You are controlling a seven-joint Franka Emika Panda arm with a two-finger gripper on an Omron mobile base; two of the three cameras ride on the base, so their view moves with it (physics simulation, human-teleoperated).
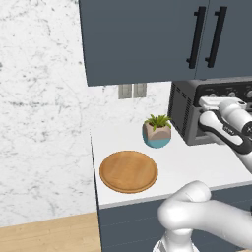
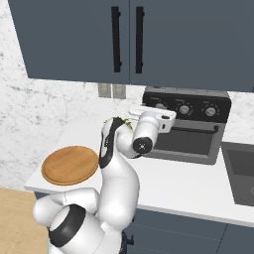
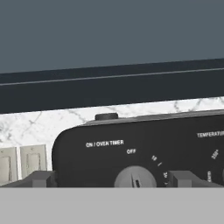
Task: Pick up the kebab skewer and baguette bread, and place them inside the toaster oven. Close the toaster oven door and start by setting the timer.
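Silver timer knob (image 3: 135,178) is sitting dead ahead between your gripper's (image 3: 112,178) wide-apart fingertips, so you're lining up on the toaster oven (image 2: 191,128).

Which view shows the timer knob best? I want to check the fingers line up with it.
The hand view: the timer knob sits close up between the open fingers, under its printed label. The right base view shows the toaster oven knobs small, with the leftmost behind the hand. The left base view shows them tiny and blurred.

A glossy white arm (image 2: 116,163) of rounded, bulbous links with dark grey joint bands, a black disc at its wrist, and two small dark finger tips (image 3: 41,178).
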